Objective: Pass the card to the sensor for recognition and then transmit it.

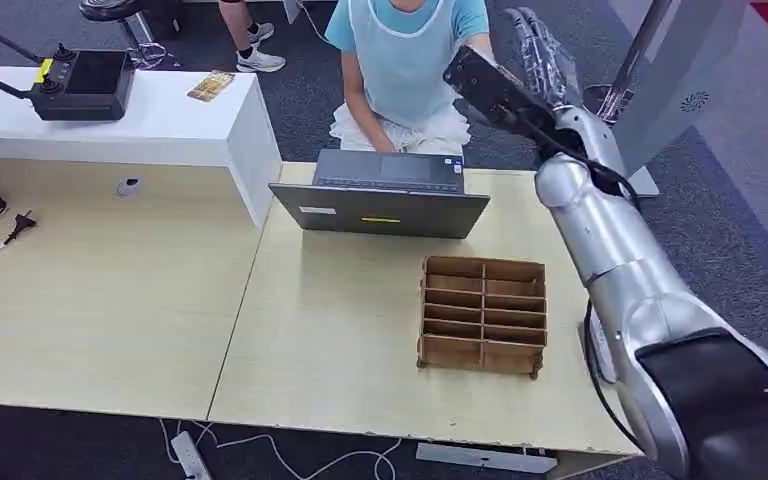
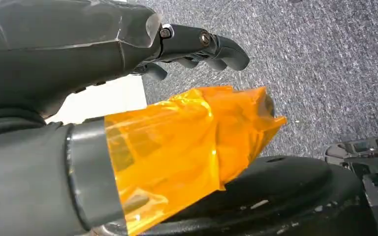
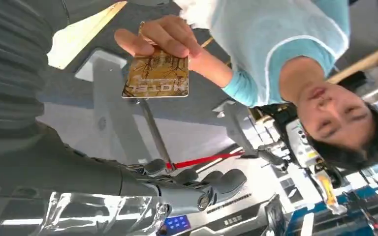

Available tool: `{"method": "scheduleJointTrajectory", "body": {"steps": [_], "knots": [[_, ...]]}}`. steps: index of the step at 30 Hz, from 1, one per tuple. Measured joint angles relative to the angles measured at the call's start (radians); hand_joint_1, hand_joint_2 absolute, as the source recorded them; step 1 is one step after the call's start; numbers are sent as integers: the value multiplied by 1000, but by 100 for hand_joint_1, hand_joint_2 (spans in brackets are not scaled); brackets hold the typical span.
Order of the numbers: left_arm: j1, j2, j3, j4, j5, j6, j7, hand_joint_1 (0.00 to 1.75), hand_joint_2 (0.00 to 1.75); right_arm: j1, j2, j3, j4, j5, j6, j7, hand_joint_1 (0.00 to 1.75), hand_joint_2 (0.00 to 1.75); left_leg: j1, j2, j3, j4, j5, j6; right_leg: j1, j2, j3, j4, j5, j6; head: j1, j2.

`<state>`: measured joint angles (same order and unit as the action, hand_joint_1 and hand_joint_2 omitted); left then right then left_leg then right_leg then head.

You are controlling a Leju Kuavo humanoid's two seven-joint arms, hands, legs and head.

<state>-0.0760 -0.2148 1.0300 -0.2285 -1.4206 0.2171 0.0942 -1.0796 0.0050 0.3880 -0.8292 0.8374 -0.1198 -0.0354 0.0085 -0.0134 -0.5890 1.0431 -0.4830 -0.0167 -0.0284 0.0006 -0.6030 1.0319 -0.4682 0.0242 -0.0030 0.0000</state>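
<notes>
The surface is wide, pale wood, smooth and flat. On it a grey laptop stands at the far side, and to the right, nearer, a brown divided box of thin boards. A person in a light blue shirt sits behind the laptop.

The right hand is raised high at the far right with its fingers spread, and it holds nothing. The card, flat, rectangular and gold-brown with a printed pattern, is pinched in the person's fingers, near the right hand but apart from it.

The left hand hangs over grey carpet, fingers open and holding nothing; a crinkled orange film covers its thumb.

I think the risk is a slip: the card is thin and glossy, so hard fingers closing off-centre may drop it.
</notes>
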Motion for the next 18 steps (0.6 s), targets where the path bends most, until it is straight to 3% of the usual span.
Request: {"method": "scheduleJointTrajectory", "body": {"steps": [12,18], "knots": [[5,1,0,0,-3,3,16,0,0,158,-18,-54,-294,-182,9,-64,0,175,0,0,0,0,0,0,0,0,0,0,0,0,0,0],[6,0,9,0,31,19,17,0,0,265,-66,-52,-495,-211,28,-63,0,175,0,0,0,0,0,0,0,0,0,0,0,0,0,0]]}}
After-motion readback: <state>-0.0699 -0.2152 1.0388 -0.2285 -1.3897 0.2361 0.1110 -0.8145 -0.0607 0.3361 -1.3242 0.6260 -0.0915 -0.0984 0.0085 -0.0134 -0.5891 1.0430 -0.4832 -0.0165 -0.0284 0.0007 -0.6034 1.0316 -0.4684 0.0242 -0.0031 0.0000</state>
